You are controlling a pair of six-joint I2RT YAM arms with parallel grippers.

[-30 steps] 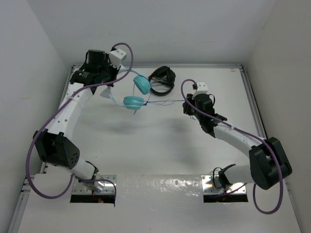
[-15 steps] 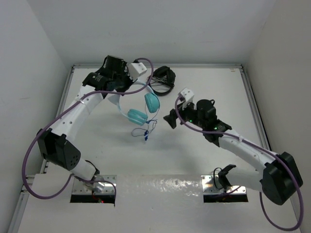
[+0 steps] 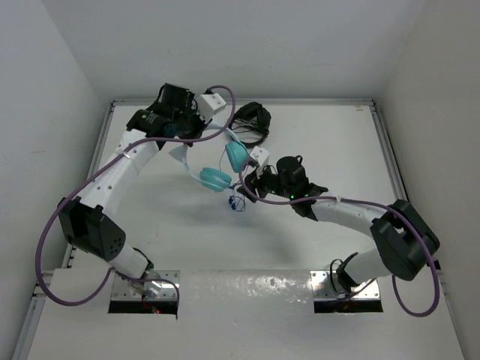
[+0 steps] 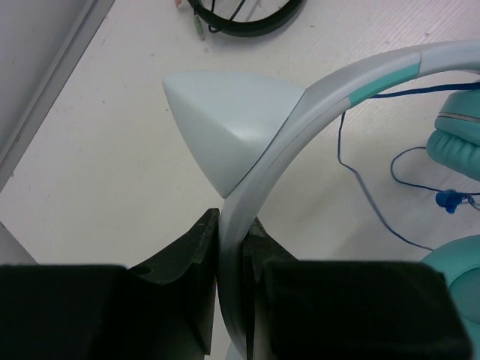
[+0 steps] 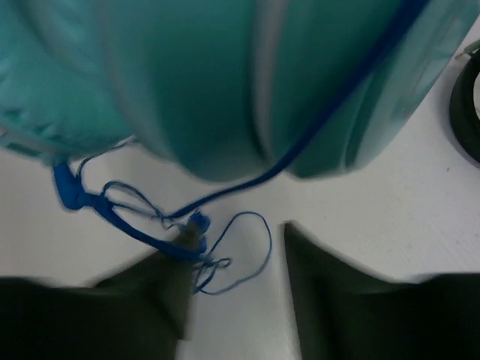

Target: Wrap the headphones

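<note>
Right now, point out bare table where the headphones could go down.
Bare: the far right table, right of the black headphones; also the strip nearer than the blue cable. Crowded: the middle, around the teal headphones and right hand.

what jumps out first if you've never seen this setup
The turquoise headphones sit mid-table, held by their pale headband, which the left pincer clamps edge-on. Just right of them, the right pincer stands open over the tangled thin blue cable below the cups. The black headphones lie near the far edge.
</note>
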